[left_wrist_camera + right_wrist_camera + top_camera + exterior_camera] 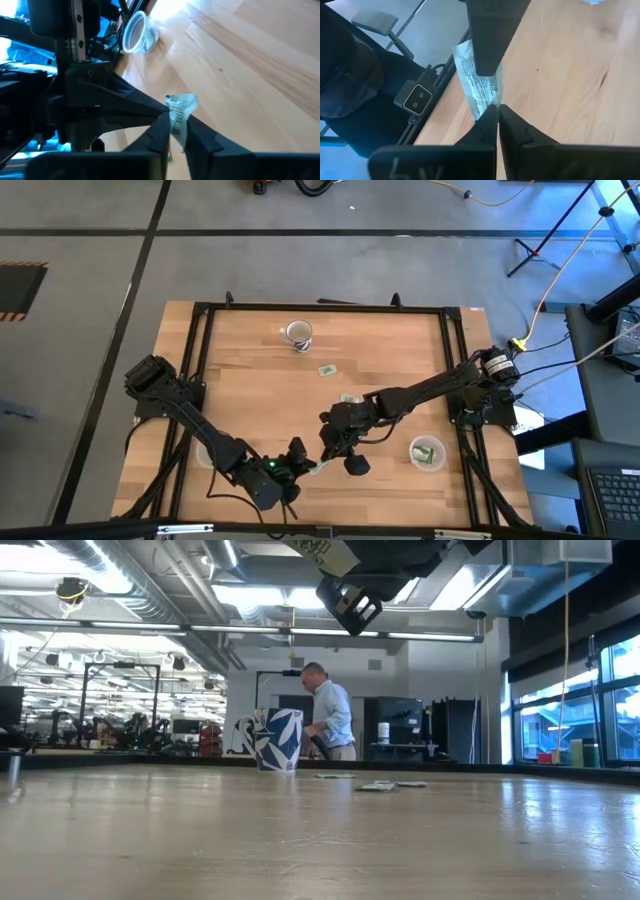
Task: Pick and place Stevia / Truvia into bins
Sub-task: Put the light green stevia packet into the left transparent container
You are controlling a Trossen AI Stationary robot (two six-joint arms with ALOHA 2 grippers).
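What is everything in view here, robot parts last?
Table: one, light wood, black-framed.
Mug: one, white with blue pattern, far side of the table.
Loose packets: at least two, green-white, mid-table.
Clear cups: two, whitish rims, one near right, green packets inside, the other partly under the left arm.
Held packet: one, white with green print, above the near half of the table.
Person: one, light shirt, in the room behind.
Left gripper: shut on the held packet.
Right gripper: shut on the same packet's other end.
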